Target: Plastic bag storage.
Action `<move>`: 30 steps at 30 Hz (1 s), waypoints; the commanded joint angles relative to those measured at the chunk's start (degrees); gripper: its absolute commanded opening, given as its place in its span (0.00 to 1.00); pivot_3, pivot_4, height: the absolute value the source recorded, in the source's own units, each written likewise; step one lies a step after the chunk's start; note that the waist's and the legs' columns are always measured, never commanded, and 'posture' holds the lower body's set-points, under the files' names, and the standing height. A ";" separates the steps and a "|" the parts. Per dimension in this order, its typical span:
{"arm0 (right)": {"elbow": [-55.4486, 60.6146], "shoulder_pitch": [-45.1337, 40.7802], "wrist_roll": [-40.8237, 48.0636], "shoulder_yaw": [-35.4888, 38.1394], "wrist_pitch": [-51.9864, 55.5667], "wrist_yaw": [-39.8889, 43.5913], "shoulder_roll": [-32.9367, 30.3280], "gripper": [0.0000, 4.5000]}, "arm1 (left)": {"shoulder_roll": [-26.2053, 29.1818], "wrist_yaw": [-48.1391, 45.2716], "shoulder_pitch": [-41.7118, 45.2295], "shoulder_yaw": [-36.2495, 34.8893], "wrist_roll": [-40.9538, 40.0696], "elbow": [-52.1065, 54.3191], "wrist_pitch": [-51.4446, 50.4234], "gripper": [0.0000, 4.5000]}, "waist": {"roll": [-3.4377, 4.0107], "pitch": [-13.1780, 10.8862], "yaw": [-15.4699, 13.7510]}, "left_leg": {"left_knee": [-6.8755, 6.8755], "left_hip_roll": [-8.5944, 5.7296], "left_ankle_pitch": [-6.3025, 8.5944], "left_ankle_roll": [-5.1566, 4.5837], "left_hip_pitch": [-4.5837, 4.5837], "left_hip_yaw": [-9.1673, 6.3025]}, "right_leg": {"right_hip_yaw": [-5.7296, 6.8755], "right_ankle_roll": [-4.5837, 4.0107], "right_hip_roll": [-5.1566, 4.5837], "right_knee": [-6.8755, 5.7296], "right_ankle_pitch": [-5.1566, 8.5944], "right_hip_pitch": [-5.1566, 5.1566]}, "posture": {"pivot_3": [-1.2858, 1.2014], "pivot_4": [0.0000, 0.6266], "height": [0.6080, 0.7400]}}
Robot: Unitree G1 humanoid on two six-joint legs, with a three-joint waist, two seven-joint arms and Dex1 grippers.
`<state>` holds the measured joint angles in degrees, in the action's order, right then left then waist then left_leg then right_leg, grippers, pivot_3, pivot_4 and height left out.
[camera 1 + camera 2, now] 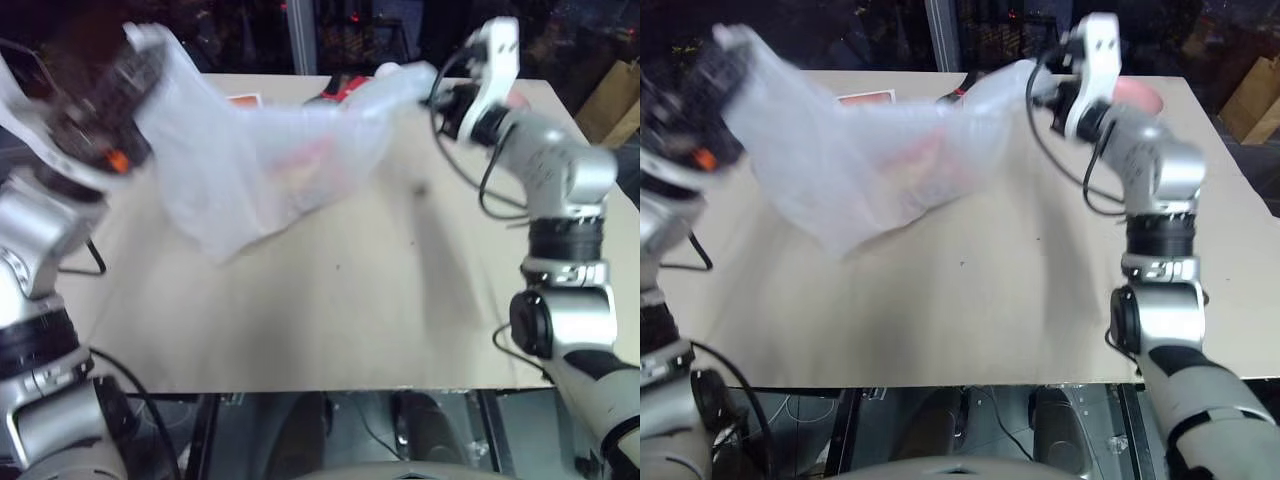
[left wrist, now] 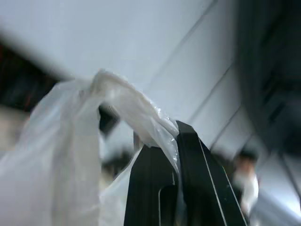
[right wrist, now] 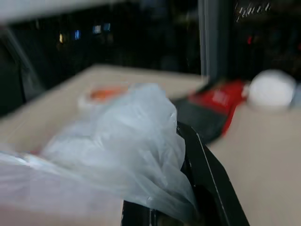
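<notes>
Hanging between both raised arms above the desk (image 1: 330, 320), the plastic bag (image 1: 250, 170) sags in the middle. The left hand (image 2: 171, 155) pinches one gathered end; the right hand (image 3: 188, 188) pinches the other, farther back. Thin, light and slippery film, it likely needs bunched folds or handles gripped, not single layers.

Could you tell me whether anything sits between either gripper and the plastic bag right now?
Nothing visible does. The left gripper is shut on one end of the plastic bag, and the right gripper is shut on the other end, so the bag hangs stretched between them above the table.
</notes>
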<state>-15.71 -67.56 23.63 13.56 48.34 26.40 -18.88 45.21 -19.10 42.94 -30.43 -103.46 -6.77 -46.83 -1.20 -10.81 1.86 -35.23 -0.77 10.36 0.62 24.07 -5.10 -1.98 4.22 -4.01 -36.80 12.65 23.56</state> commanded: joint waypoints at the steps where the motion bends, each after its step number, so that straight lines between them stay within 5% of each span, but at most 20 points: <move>1: -2.38 -7.13 3.48 4.87 3.66 -1.44 -4.22 0.00 | 1.69 -0.93 13.85 1.87 11.41 -12.22 6.28 0.02 | -0.01 -0.01 0.04 | 0.00 -0.02 0.00 0.00 0.06 -0.02 | 0.02 0.00 0.00 -0.02 0.00 0.03 | 0.52 0.24 1.00; 7: -3.48 -12.90 3.10 4.32 4.28 -0.95 -12.64 0.00 | -0.21 -11.40 28.56 9.66 30.52 -24.88 8.99 0.02 | 0.00 -0.02 0.50 | 0.11 -0.05 0.00 0.00 0.45 0.00 | 0.02 0.00 -0.02 0.09 0.00 0.40 | 0.52 0.24 1.00; 13: 9.41 -6.67 4.98 3.99 10.25 -1.33 -19.07 0.00 | -2.80 -15.52 24.03 11.29 36.80 -18.02 4.61 0.02 | 0.03 -0.04 0.82 | 0.21 -0.03 0.00 0.00 0.77 0.11 | -0.10 0.01 -0.06 0.06 0.02 0.80 | 0.52 0.24 1.00; 20: 40.39 15.86 17.43 9.65 31.33 -4.93 -15.41 0.00 | -6.39 -10.92 -2.75 12.98 41.26 5.65 0.81 0.02 | 0.13 0.01 1.60 | 0.15 0.05 0.07 -0.10 0.87 0.45 | -0.53 -0.02 -0.08 -0.30 0.07 1.20 | 0.52 0.24 1.00; 27: 60.56 43.49 22.18 -5.55 29.35 -4.09 -7.82 0.00 | -11.96 -2.57 -9.76 16.04 58.55 4.62 10.38 0.02 | -0.01 0.15 0.23 | -0.28 0.04 0.06 -0.13 0.56 0.37 | -0.48 -0.01 -0.01 -0.71 0.08 0.87 | 0.52 0.24 1.00; 30: 61.38 50.18 18.67 -13.34 22.69 -1.11 -10.35 0.00 | -12.11 -4.06 -10.80 16.77 62.42 3.61 12.29 0.02 | -0.02 0.15 0.32 | -0.72 0.01 0.06 -0.13 0.50 0.36 | -0.46 0.05 -0.01 -0.80 0.07 0.67 | 0.52 0.24 1.00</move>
<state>43.74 -18.44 44.19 2.42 76.02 23.41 -27.23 32.70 -22.19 32.37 -13.27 -42.87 -4.00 -36.65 -1.21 -10.66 2.18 -36.02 -0.76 10.43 0.49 24.56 -4.73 -2.44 4.29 -4.02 -37.57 12.72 24.16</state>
